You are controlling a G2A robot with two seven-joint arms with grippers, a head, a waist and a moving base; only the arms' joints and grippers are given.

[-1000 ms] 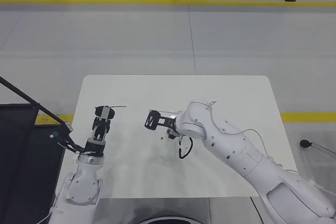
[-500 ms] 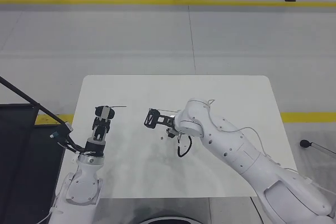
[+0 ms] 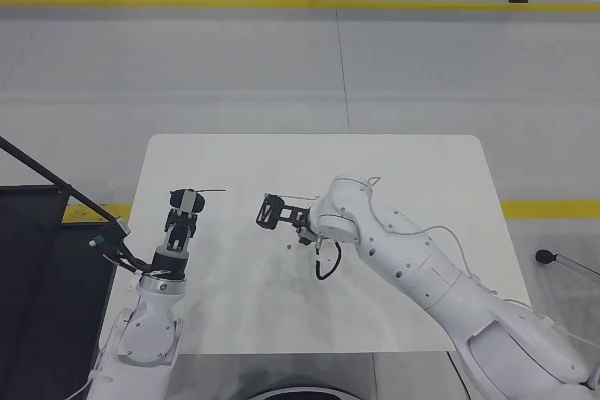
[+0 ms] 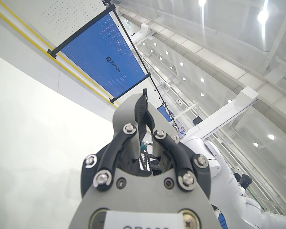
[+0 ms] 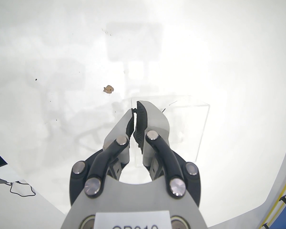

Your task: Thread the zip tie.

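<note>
Clear plastic box [image 5: 195, 125] is standing on the white table [image 3: 420, 170] just beside the right gripper [image 5: 135, 107], whose fingers are pressing together on a dark sliver I cannot identify. Brown chip [image 5: 108, 88] is marking the tabletop. Left gripper [image 4: 143, 103], near the left edge, is pinching the zip tie [image 3: 212, 190], tail pointing toward the table's middle. Yellow floor line [image 3: 560, 209] is running past the right edge. Blue perforated panel [image 4: 102, 58] is hanging in the hall.

A blue panel [image 4: 102, 60] bears dark lettering; the left hand [image 4: 145, 107] and right hand [image 5: 135, 111] carry cropped labels [image 4: 143, 219].
</note>
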